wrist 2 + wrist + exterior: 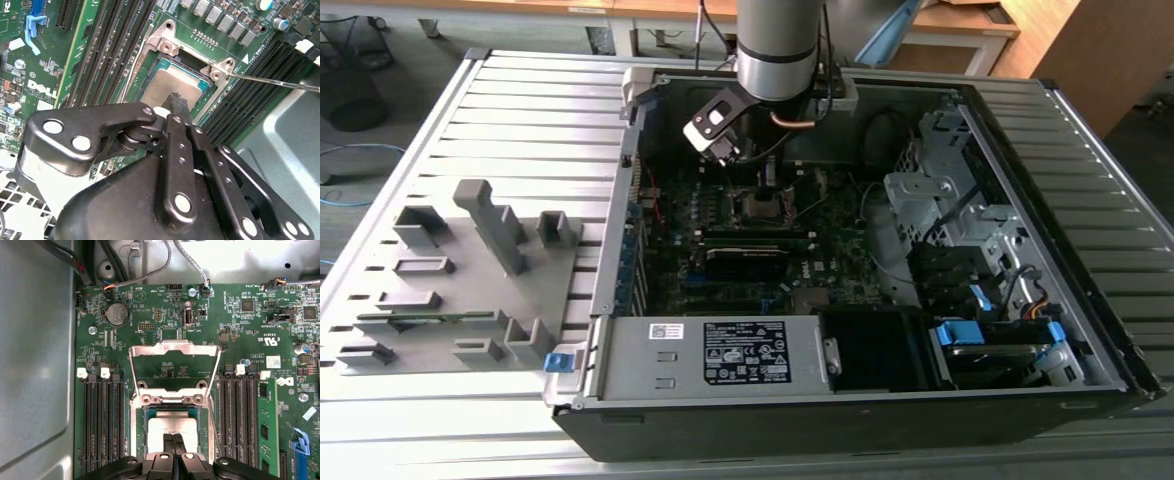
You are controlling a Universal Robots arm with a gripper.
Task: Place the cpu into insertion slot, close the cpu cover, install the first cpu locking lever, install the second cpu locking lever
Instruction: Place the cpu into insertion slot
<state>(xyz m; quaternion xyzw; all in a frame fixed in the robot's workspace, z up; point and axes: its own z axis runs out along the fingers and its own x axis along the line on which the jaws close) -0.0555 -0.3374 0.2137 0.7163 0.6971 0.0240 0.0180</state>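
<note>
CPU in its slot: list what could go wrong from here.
1. The gripper, jaws shut, sits right over the cpu lying in the insertion slot; a sideways drag could shift the chip.
2. The cpu cover stands open just beyond it and might drop onto the gripper.
3. A thin locking lever juts over the memory slots and could snag.

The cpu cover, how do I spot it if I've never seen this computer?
Inside the open computer case, find the green motherboard and the long black memory slots on it. Between them, next to the cpu, stands the cpu cover, swung open. Unlike the solid grey chip, it is a thin silver frame with a big square hole showing green board through.
</note>
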